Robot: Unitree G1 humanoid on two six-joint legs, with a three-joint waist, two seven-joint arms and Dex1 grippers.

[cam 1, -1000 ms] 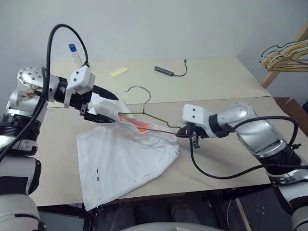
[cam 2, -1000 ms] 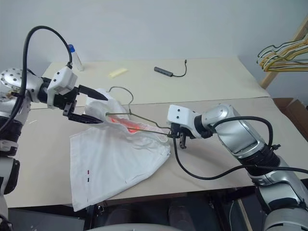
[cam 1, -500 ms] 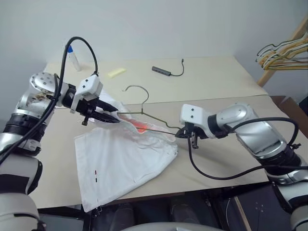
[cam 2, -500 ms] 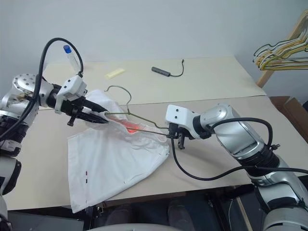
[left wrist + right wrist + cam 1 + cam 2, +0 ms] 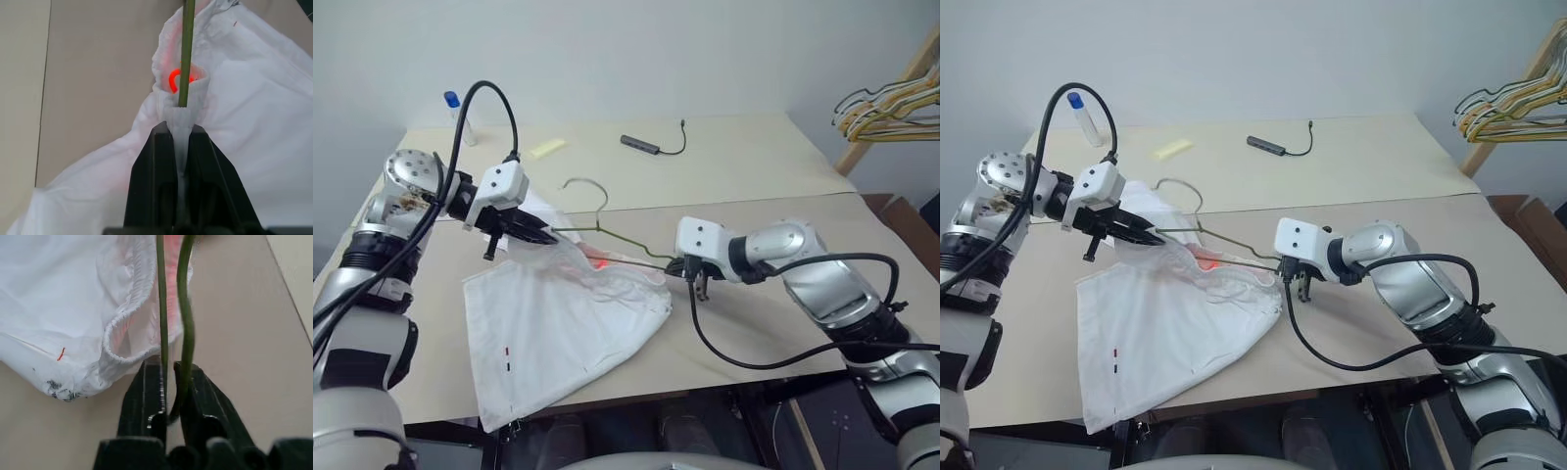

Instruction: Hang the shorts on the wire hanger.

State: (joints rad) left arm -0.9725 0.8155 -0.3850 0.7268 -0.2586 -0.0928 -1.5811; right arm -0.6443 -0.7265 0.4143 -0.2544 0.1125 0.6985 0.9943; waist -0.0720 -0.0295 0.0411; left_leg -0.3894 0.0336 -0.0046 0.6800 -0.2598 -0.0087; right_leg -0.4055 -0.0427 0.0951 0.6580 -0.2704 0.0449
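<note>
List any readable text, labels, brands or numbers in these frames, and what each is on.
No text can be read in any view.
The shorts: small dark and red marks near the hem, too small to read as characters.
Yellow note on the table: looks blank.
Grey adapter: no legible marking.

Both arms are silver-grey metal with black joint bands and white wrist housings. Thick black cables loop from the wrists. Each gripper, the left gripper (image 5: 546, 238) and the right gripper (image 5: 690, 281), has two black fingers.
</note>
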